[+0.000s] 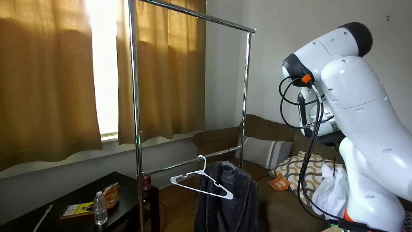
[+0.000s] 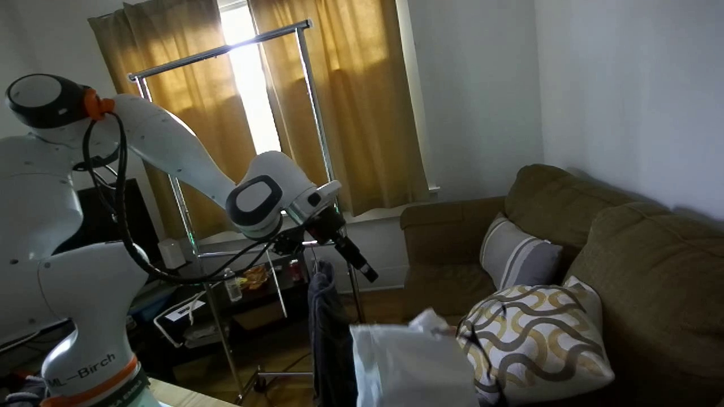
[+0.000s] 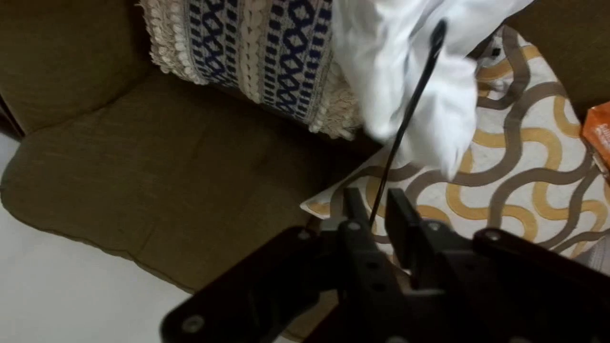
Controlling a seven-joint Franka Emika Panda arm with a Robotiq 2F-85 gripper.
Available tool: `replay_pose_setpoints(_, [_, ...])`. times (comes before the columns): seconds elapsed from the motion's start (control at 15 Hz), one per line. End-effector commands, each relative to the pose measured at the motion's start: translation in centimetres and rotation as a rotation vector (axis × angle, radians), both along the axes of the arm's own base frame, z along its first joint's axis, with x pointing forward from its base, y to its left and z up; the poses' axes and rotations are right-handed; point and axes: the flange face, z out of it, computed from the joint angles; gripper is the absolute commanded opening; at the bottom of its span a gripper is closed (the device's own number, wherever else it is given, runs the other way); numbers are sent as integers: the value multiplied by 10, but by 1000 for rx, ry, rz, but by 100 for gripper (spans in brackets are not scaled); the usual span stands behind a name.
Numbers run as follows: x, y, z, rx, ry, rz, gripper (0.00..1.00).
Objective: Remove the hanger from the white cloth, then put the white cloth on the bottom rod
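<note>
The step in hand looks to be freeing the black hanger (image 3: 412,102), judged to be the thin dark strip that, in the wrist view, runs outward from the gap of the gripper (image 3: 374,197) and across the white cloth (image 3: 441,109). That cloth is ahead of the gripper, overlapping the patterned pillow (image 3: 505,176); whether the two touch cannot be told. The jaws stand a little apart, pillow showing between them, and seem to hold nothing, though contact with the hanger cannot be ruled out. To do this well, the gripper should centre the hanger between its jaws, advance until they flank it, and close without catching any fold of cloth. A slow pull along the hanger's length should suit; a sideways tug would likely drag the cloth too. The bottom rod (image 1: 173,165) is well apart from the gripper.
</note>
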Motion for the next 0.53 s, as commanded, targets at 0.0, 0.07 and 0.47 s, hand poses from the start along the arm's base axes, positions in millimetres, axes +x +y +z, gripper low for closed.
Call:
replay_pose_setpoints(0.0, [-21, -23, -9, 70, 1, -44, 0])
replay_pose_setpoints(0.07, [-26, -29, -11, 78, 3, -56, 0])
replay_pose_setpoints(0.47, [-34, -43, -36, 147, 36, -69, 27])
